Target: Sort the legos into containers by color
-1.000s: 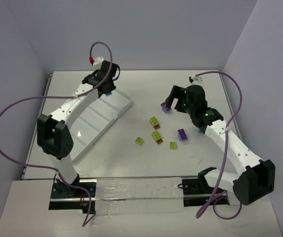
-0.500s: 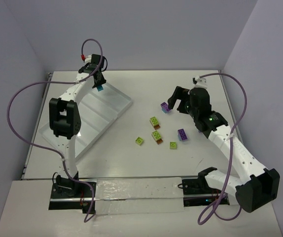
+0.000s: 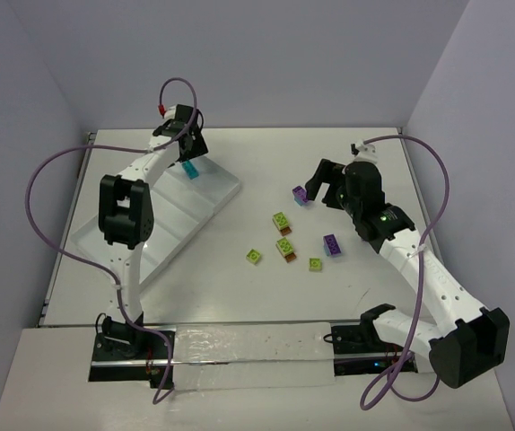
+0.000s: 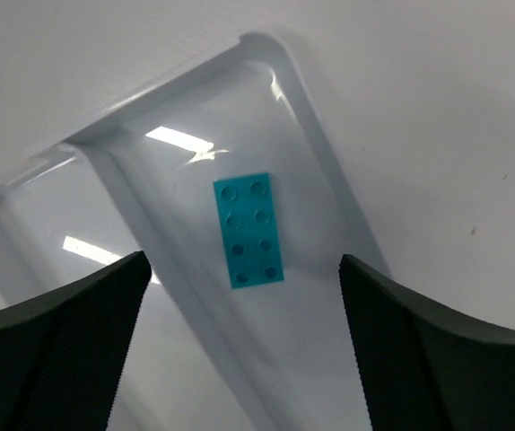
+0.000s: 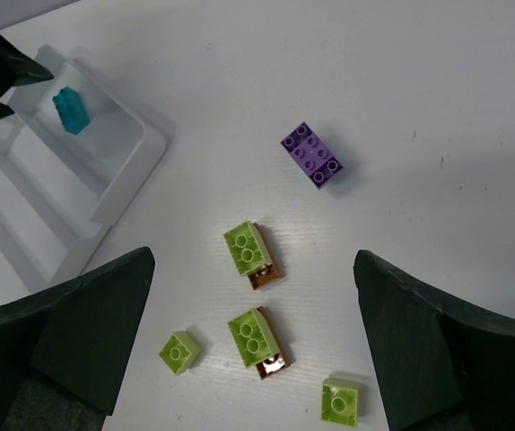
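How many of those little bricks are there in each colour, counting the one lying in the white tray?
Lime green bricks: 4, two of them sitting on brown ones
Orange-brown bricks: 2, each under a lime green one
Purple bricks: 3
Teal brick: 1
Total: 10

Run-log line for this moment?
left hand: open above teal brick in tray end compartment | right hand: open over loose bricks on table
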### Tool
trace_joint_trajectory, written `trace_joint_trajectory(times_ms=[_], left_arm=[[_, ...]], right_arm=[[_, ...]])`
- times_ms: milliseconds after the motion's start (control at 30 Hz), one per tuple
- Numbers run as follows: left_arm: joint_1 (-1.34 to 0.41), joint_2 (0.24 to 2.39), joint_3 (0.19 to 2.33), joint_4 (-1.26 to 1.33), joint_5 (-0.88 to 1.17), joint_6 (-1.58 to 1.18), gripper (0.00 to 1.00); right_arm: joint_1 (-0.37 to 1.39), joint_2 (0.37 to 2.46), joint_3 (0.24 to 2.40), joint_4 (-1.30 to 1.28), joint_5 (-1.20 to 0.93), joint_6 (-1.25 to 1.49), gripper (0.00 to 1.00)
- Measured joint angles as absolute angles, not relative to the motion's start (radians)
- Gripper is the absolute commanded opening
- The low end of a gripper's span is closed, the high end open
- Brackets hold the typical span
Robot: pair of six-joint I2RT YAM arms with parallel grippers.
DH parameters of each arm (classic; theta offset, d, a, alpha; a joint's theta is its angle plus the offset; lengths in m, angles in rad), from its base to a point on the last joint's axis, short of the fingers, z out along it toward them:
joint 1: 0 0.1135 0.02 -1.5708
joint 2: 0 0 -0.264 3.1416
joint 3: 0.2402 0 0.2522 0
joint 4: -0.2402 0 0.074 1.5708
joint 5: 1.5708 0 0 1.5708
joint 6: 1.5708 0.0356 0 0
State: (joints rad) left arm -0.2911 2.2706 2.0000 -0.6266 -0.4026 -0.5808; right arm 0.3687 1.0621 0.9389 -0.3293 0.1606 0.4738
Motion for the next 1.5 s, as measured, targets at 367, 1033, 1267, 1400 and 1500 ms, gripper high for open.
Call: trace_joint_trajectory(times_ms=[367, 1033, 1267, 1400, 1500], left_arm=[[-0.595, 1.831, 1.545, -0.518, -0.401, -0.444, 0.99], [-0.959, 1.762, 1.104, -0.369, -0.184, -0.338, 0.87], [-0.968, 1.789, 1.104, -0.354, -0.182, -0.332, 0.65], [-0.969, 1.817, 1.104, -0.355, -0.184, -0.329, 0.56], [-0.970, 1.822, 1.108, -0.355, -0.193, -0.330, 0.40]], right_arm=[[0.369, 1.043, 0.920, -0.325, 0.197, 0.488, 1.00], [0.369, 0.889, 0.843, -0.296, 0.304, 0.516, 1.00], [0.368, 0.893, 0.843, -0.295, 0.303, 0.523, 1.00], [0.368, 0.896, 0.843, -0.295, 0.303, 0.524, 1.00], [0.368, 0.896, 0.843, -0.294, 0.303, 0.524, 1.00]])
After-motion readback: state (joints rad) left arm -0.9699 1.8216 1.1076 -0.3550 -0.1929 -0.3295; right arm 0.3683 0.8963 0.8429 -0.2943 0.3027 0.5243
